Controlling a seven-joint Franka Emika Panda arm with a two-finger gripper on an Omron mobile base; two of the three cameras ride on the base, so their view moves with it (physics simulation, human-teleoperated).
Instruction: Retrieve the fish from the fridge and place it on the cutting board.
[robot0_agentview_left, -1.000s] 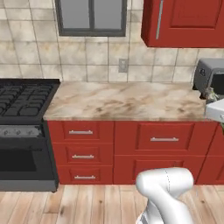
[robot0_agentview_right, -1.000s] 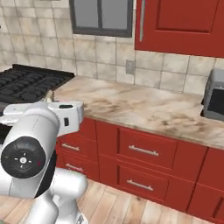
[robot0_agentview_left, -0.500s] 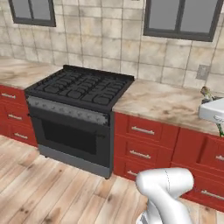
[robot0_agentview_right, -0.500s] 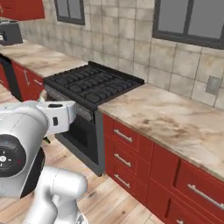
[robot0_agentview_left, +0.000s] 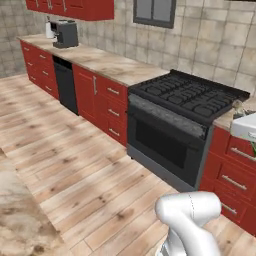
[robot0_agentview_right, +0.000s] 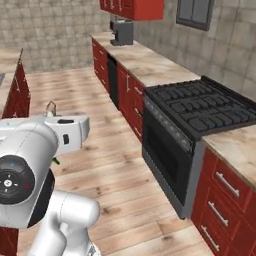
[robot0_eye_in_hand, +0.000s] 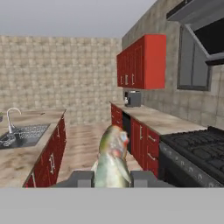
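Red cabinets (robot0_eye_in_hand: 141, 63) filled the upper right of the hand view; at bottom centre, the gripper (robot0_eye_in_hand: 112, 178) was clamped on the fish (robot0_eye_in_hand: 112, 156).

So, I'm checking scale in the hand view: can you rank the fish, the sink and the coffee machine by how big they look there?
1. The fish, held close to the camera in the shut gripper, so nearness inflates it.
2. The sink in the island counter.
3. The coffee machine, far off.
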